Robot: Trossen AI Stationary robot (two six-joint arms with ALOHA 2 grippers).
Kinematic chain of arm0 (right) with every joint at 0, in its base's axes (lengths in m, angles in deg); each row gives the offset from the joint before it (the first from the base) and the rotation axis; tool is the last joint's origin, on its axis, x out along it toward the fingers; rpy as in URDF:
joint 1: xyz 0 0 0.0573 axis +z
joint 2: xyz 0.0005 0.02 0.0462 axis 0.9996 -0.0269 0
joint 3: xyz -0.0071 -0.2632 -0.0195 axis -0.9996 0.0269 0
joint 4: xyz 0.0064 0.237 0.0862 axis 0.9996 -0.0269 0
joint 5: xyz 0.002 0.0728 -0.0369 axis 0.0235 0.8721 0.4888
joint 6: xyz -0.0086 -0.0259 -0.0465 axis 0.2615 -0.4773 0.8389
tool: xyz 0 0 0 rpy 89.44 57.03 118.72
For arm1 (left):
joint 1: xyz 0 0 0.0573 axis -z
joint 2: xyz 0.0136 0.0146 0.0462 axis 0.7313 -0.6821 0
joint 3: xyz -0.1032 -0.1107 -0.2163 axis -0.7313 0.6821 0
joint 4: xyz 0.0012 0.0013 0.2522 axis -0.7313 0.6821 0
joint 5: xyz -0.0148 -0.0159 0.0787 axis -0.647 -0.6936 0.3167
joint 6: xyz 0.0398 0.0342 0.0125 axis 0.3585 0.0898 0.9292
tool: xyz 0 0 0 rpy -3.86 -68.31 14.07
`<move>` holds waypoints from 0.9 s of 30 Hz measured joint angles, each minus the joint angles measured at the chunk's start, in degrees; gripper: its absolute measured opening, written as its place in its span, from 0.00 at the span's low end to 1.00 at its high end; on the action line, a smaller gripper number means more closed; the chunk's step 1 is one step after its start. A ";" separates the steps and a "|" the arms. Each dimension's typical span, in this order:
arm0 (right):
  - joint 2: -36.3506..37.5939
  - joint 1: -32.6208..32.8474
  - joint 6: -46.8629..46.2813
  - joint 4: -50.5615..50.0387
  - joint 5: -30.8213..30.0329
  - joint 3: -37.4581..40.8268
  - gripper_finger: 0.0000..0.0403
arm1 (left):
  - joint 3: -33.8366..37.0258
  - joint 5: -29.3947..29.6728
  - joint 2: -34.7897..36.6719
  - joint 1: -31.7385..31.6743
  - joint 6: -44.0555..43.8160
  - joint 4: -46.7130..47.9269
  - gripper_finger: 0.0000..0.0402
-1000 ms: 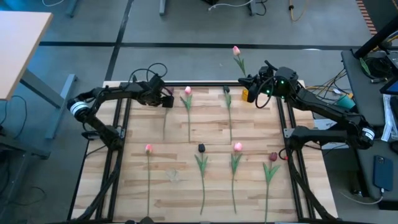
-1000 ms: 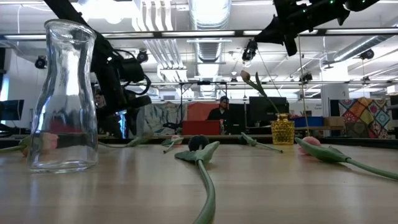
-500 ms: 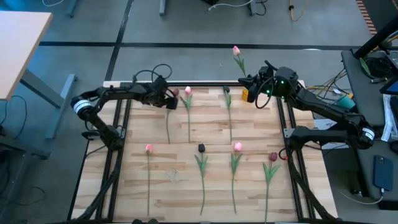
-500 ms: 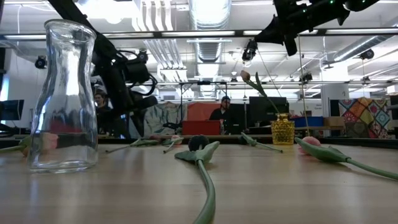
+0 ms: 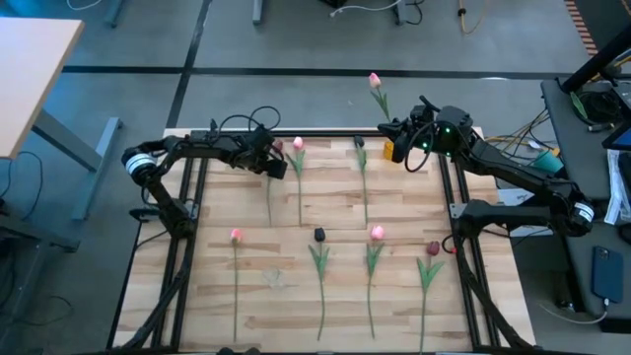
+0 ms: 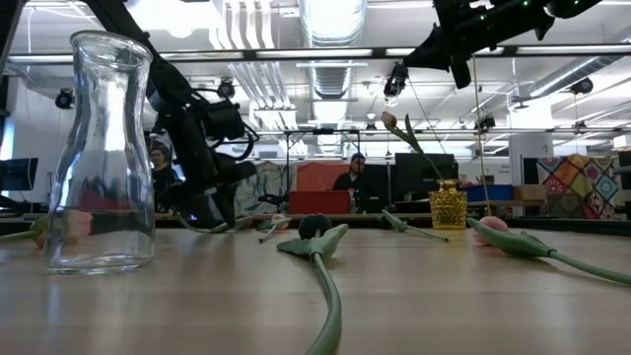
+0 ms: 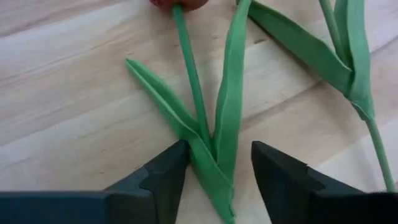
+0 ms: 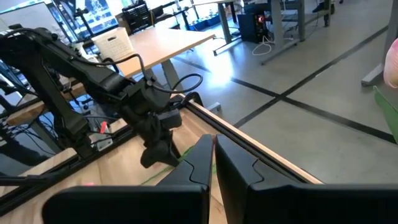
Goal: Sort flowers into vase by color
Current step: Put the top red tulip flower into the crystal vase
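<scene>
A maroon tulip (image 5: 279,146) lies flat near the table's far left, with its stem (image 7: 193,81) and leaves running toward the near edge. My left gripper (image 7: 214,165) is low over it and open, one finger on each side of the leaf base. My right gripper (image 5: 386,128) is shut and hangs high over a small yellow vase (image 6: 447,209) at the far right. A pink tulip (image 6: 391,120) rises from that vase and leans toward the far side. A clear glass vase (image 6: 99,148) stands near the near edge. Several more pink and maroon tulips lie across the table. My right gripper is shut above the yellow vase. Its own body hides the pink tulip's lower stem in the high view, so I cannot tell whether it touches the flower.
A pink tulip (image 5: 297,144) lies right beside the maroon one, and a dark-headed one (image 5: 360,143) lies farther right. A near row holds pink (image 5: 236,235), black (image 5: 319,234), pink (image 5: 377,233) and maroon (image 5: 433,248) tulips. Black frame rails run along both table sides. People sit in the room behind.
My left gripper has moved toward the table's right along the far edge and come down toward the maroon tulip, ending astride its leaf base.
</scene>
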 joint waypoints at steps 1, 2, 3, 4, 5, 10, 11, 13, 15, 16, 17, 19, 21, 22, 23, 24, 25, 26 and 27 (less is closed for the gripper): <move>0.00 0.00 0.02 0.02 0.00 0.00 0.03 | 0.02 0.17 -0.01 0.01 0.01 -0.03 0.38; 0.00 0.00 0.02 0.02 0.00 0.00 0.03 | 0.04 0.37 -0.01 0.00 0.07 -0.07 0.35; 0.00 0.00 0.01 0.02 0.00 0.00 0.03 | 0.07 0.66 0.01 0.02 0.27 -0.09 0.31; 0.00 0.00 -0.11 0.02 0.00 0.00 0.03 | 0.11 1.00 0.07 0.08 0.56 -0.11 0.27; 0.00 -0.01 -0.20 0.02 0.00 0.00 0.03 | 0.13 1.33 0.29 0.08 1.03 -0.09 0.23; 0.00 0.00 -0.09 0.02 0.00 0.02 0.03 | 0.38 2.42 2.57 0.44 1.48 -0.11 0.03; 0.00 0.00 -0.01 0.02 0.00 0.02 0.03 | 0.44 2.87 3.75 0.89 1.49 -0.14 0.02; 0.00 0.00 0.25 0.02 0.02 0.02 0.03 | 0.44 4.23 6.94 1.90 1.47 -0.62 0.03; 0.00 0.00 0.53 0.02 0.04 0.02 0.03 | 0.31 6.23 10.09 3.42 1.23 -0.99 0.01; 0.00 0.00 0.55 0.02 0.07 0.04 0.03 | 0.42 7.32 11.64 4.33 1.08 -0.74 0.01; 0.00 0.00 0.55 0.02 0.07 0.04 0.03 | 0.50 8.28 13.26 5.42 1.05 -0.62 0.01; 0.00 0.00 0.62 0.04 0.17 0.04 0.03 | 0.55 10.19 16.97 7.83 0.67 -1.03 0.01; 0.00 0.22 1.11 0.11 0.17 0.04 0.03 | 0.81 13.41 20.85 10.76 -0.13 -1.22 0.00; 0.00 0.38 1.49 0.21 0.21 0.04 0.03 | 1.02 15.11 22.50 12.34 -0.42 -1.29 0.00; 0.00 0.53 1.82 0.47 0.23 0.04 0.03 | 1.29 17.05 24.42 13.94 -0.72 -1.32 0.00; 0.00 0.77 2.18 0.63 0.29 0.04 0.03 | 1.47 18.95 26.00 15.63 -1.51 -1.11 0.00; 0.00 0.99 2.53 0.72 0.36 0.04 0.03 | 1.61 20.63 27.63 17.37 -2.60 -1.27 0.00; 0.00 1.20 2.64 0.88 0.49 0.04 0.03 | 1.85 21.96 29.14 19.21 -3.87 -1.43 0.00; 0.00 1.43 2.64 0.90 0.70 0.04 0.03 | 2.07 23.51 30.47 21.20 -5.27 -1.36 0.00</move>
